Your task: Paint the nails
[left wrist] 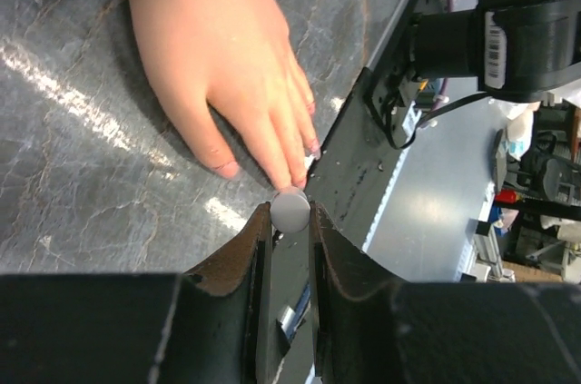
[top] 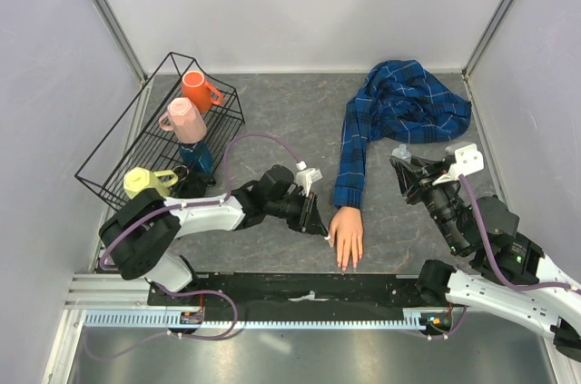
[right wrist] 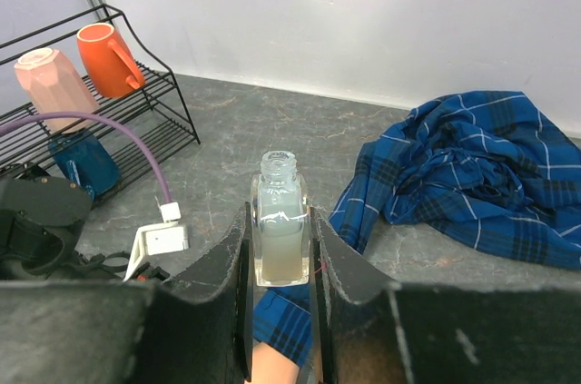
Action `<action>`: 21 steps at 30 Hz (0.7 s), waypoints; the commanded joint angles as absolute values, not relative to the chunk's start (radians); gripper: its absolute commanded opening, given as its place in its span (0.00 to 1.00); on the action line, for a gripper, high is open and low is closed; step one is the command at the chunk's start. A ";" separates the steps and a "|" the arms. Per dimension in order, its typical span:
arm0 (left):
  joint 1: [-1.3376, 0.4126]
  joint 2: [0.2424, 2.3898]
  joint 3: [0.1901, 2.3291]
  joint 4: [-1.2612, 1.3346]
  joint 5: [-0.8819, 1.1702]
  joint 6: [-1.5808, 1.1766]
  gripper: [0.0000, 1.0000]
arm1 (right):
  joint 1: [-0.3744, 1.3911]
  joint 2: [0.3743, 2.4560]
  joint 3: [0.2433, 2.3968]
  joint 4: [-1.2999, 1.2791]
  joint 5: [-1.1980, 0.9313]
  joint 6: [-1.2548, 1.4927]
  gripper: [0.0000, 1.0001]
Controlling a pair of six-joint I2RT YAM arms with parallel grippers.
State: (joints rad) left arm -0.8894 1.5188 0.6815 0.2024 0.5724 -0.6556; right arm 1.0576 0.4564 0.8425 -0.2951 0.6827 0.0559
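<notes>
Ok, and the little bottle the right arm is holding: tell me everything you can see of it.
The small clear bottle looks like glass, with a squarish body and a round threaded neck that is open at the top, no cap on it. Pale cloudy liquid fills most of it. It stands upright, clamped by its sides between the fingers of the right gripper, and appears to be held up above the blue plaid sleeve. Nothing else touches it.
</notes>
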 commanded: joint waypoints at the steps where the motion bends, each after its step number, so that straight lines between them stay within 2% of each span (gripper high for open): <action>1: -0.911 1.514 0.643 0.313 0.505 -0.660 0.02 | 1.060 0.451 0.850 -0.276 0.666 0.048 0.00; 21: -0.916 1.586 0.634 0.380 0.460 -0.637 0.02 | 1.058 0.463 0.848 -0.279 0.654 0.048 0.00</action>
State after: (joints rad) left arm -0.9115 1.5814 0.6258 0.3264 0.4847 -0.6548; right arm 1.0576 0.4583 0.8425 -0.3016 0.6662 0.0555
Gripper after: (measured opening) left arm 0.247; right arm 0.287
